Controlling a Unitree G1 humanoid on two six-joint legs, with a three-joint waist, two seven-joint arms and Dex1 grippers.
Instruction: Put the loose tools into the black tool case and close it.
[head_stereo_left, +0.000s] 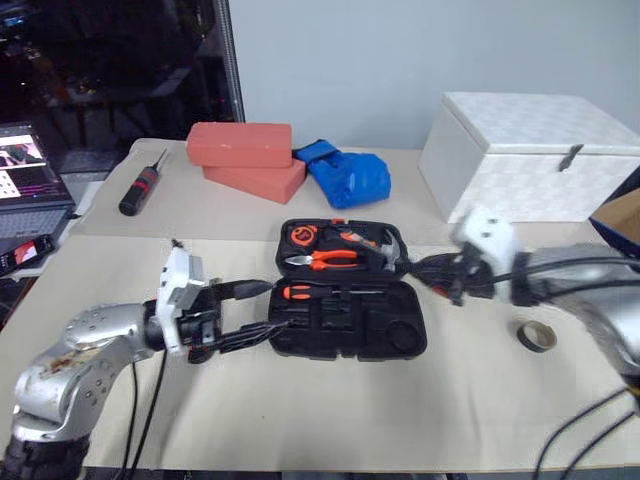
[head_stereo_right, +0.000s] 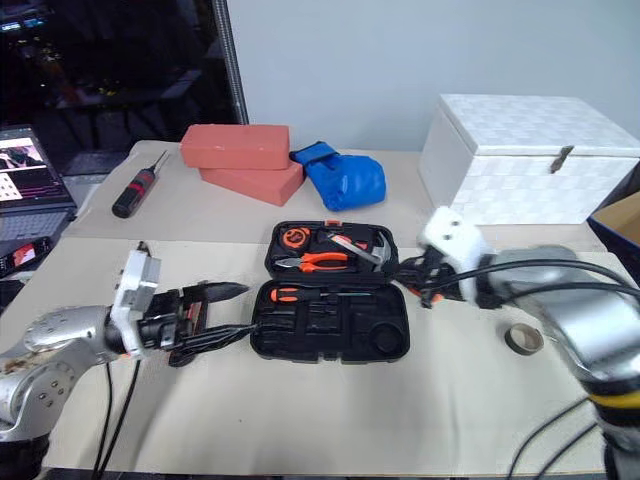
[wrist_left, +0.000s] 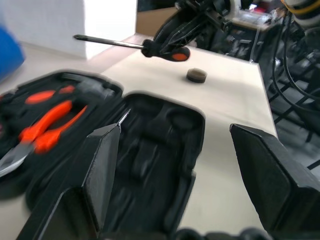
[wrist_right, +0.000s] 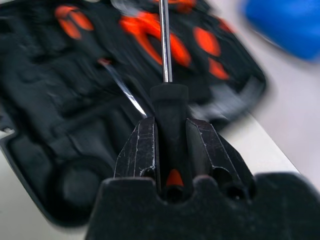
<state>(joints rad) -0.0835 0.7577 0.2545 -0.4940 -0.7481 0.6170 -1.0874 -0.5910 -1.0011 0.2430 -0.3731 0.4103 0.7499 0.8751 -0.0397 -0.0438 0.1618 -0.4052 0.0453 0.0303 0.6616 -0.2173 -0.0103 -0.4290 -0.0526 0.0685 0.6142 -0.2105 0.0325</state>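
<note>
Head view: the black tool case (head_stereo_left: 345, 300) lies open on the table (head_stereo_left: 300, 400), with one screwdriver already in its near half. The right gripper (head_stereo_left: 432, 272) sits at the case's right edge, the left gripper (head_stereo_left: 250, 310) at its left edge. The tape roll (head_stereo_left: 536, 336) lies well to the right.

Left wrist view: left fingers (wrist_left: 102, 165) spread wide, empty, the case between them.

Right wrist view: right gripper (wrist_right: 170, 145) clamped on a screwdriver (wrist_right: 167, 107) handle, shaft pointing out over the case.
</note>
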